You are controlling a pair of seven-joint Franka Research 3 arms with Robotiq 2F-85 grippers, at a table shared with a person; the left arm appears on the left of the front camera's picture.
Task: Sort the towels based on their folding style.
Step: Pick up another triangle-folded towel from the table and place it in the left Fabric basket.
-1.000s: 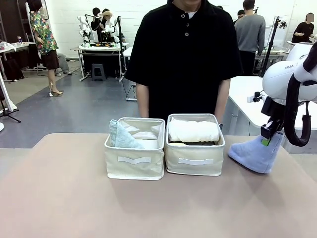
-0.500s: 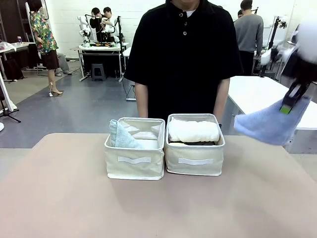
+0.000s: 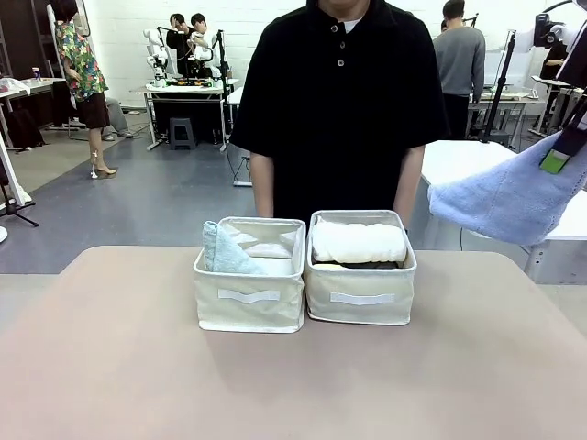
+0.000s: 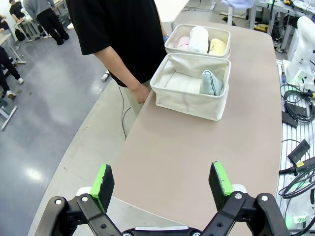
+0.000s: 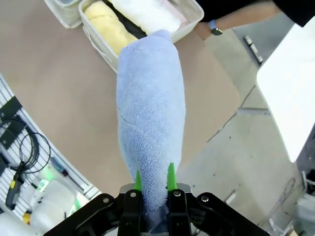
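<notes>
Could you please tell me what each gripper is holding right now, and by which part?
The right gripper is shut on the light blue cone-folded terry towel, pinching one end of it. The left gripper is open and empty.

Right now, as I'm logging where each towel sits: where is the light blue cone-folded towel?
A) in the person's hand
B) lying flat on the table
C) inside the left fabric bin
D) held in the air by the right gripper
D: the right gripper is shut on the narrow end of the light blue towel, which hangs clear of the table, off to the right of both bins.
</notes>
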